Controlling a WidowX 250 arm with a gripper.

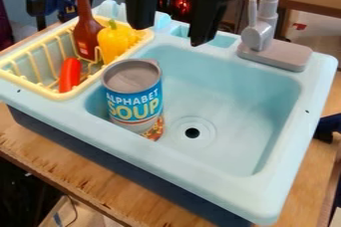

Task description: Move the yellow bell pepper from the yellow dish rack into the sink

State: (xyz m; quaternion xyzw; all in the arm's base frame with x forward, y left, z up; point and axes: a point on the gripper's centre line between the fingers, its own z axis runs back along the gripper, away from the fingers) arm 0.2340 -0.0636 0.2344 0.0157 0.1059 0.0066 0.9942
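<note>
**Empty gripper above sink, soup can upright inside**

The jaws stand apart over the basin's back, so the step looks like positioning, with no grasp made. Gripping the can, beside the drain, would call for centring over its lid. The yellow bell pepper and brown bottle in the dish rack could crowd that approach, as could the faucet.

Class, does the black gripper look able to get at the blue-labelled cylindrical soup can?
Probably yes: the open gripper hangs above the light blue sink, and nothing covers the soup can from above.
</note>
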